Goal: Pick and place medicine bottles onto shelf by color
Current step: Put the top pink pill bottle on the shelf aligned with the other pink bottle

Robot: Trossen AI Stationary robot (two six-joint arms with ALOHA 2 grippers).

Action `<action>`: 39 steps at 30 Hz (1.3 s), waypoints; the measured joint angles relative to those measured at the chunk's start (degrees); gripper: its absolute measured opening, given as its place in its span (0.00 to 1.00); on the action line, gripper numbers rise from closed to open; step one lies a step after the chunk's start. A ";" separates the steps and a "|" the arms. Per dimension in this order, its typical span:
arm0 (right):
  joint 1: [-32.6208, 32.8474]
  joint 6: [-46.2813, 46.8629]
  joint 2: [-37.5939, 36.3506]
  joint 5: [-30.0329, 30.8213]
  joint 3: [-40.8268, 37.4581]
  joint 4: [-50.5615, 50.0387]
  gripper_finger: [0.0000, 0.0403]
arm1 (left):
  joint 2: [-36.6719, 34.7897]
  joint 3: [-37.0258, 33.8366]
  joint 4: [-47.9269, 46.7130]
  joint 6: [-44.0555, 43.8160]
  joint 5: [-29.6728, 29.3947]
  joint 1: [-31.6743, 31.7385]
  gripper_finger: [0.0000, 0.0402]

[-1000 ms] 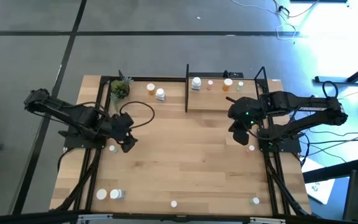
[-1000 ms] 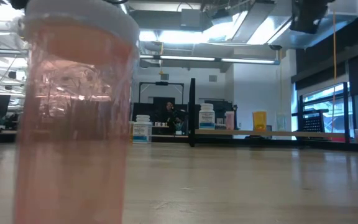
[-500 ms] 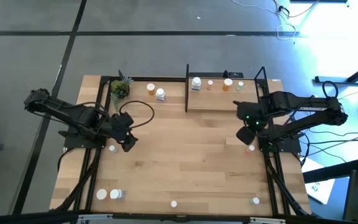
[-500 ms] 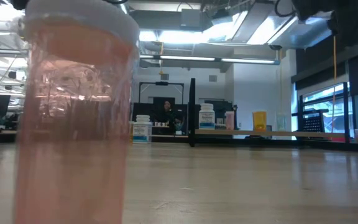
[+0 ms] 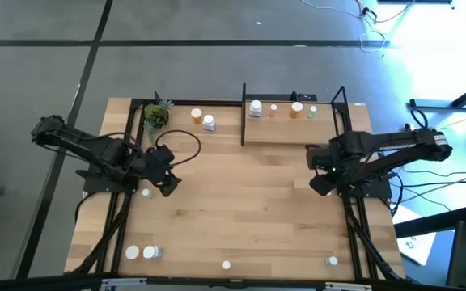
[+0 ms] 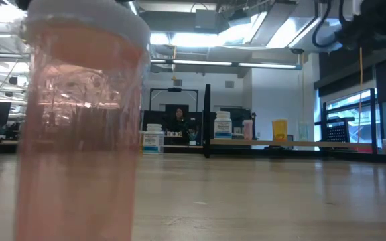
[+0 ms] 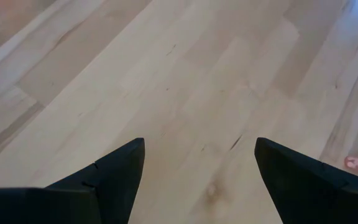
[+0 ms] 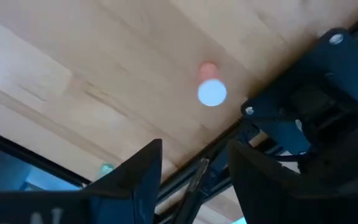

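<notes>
**Right arm pulls back toward the right edge**

In the high view the right hand [image 5: 320, 184] has moved from the middle right of the frame, just below the shelf [image 5: 294, 132], outward and slightly down, now lying close to the table's [image 5: 241, 210] right edge over the black frame rails. Its elbow has folded in toward the right of the frame. Its fingers [image 8: 143, 173], closed a second ago, now stand apart with nothing between them. In the low view the arm's dark mass in the upper right corner has slid farther right.
</notes>
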 joint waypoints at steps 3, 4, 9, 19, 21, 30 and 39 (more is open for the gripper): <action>0.84 -0.12 0.00 -0.57 -2.33 0.65 0.45 | 0.00 0.00 0.64 0.16 -0.03 0.00 0.74; 1.09 -0.16 0.00 -0.60 -2.99 0.65 0.45 | 0.00 0.00 0.64 0.16 -0.04 0.00 0.74; 2.03 -0.30 0.00 -2.51 -5.32 0.64 0.46 | 0.00 0.00 0.62 0.26 -0.09 0.00 0.74; 2.23 4.24 0.00 -4.55 -5.68 0.58 0.46 | 0.01 0.00 0.65 1.71 -3.11 0.00 0.74; 2.23 4.15 0.00 -2.55 -5.68 0.62 0.46 | 0.01 0.00 0.65 1.71 -3.13 0.00 0.74; 2.26 7.27 0.00 2.25 -5.68 0.71 0.46 | 0.00 0.00 0.65 1.71 -3.10 0.00 0.74; 2.36 7.34 0.02 1.44 -11.86 7.70 0.46 | 0.00 0.00 0.78 3.18 -3.08 0.00 0.74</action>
